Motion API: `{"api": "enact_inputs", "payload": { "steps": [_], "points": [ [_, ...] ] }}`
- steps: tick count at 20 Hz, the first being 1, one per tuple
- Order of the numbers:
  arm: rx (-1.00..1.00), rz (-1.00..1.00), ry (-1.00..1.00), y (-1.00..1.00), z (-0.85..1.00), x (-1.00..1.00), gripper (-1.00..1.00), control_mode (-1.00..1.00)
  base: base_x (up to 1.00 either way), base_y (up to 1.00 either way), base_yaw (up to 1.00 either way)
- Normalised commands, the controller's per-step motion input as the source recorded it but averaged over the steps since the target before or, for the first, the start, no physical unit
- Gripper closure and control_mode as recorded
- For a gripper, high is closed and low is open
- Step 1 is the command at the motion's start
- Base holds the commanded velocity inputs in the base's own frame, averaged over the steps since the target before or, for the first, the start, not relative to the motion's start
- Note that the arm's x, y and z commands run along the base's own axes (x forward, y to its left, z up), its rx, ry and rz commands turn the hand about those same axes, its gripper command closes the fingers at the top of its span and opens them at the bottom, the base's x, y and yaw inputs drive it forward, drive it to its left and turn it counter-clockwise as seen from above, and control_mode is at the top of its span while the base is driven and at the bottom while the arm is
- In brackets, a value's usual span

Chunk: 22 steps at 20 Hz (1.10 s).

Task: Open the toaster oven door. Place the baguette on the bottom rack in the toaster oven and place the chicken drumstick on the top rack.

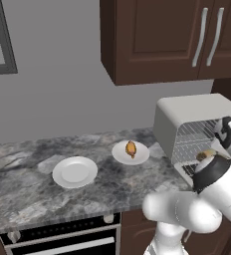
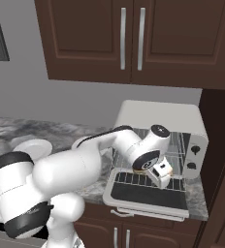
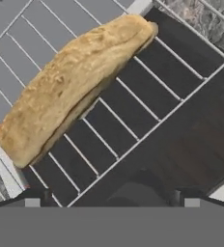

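This is a kitchen. Dark brown cupboards (image 2: 129,38) with long silver handles hang on a grey wall. Below runs a grey stone counter (image 1: 28,184) with two white plates (image 1: 75,172). A toaster oven (image 2: 160,131) sits on it, and what may be a stove (image 1: 62,239) is underneath.

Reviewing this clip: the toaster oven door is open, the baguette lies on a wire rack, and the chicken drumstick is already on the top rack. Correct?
Not quite. The chicken drumstick is not on the top rack: the left base view shows it on a white plate on the counter. The toaster oven door is open, and the hand view shows the baguette lying on a wire rack.
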Motion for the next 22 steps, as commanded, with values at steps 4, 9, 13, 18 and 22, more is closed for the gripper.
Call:
{"api": "enact_inputs", "payload": {
  "steps": [4, 9, 13, 18, 22],
  "points": [
    [-0.14, 0.51, 0.12, 0.0, -0.04, -0.34, -1.0, -1.0, 0.0, 0.0, 0.0],
    [-0.05, 0.43, 0.11, 0.03, -0.11, -0.22, -1.0, -1.0, 0.0, 0.0, 0.0],
    [0.0, 0.32, 0.15, 0.07, -0.2, -0.01, -1.0, -1.0, 0.0, 0.0, 0.0],
    [0.0, 0.22, 0.01, 0.03, -0.26, -0.03, -1.0, -1.0, 0.0, 0.0, 0.0],
    [0.02, 0.09, 0.0, 0.0, -0.27, -0.01, -1.0, -1.0, 0.0, 0.0, 0.0]
  ]
}}
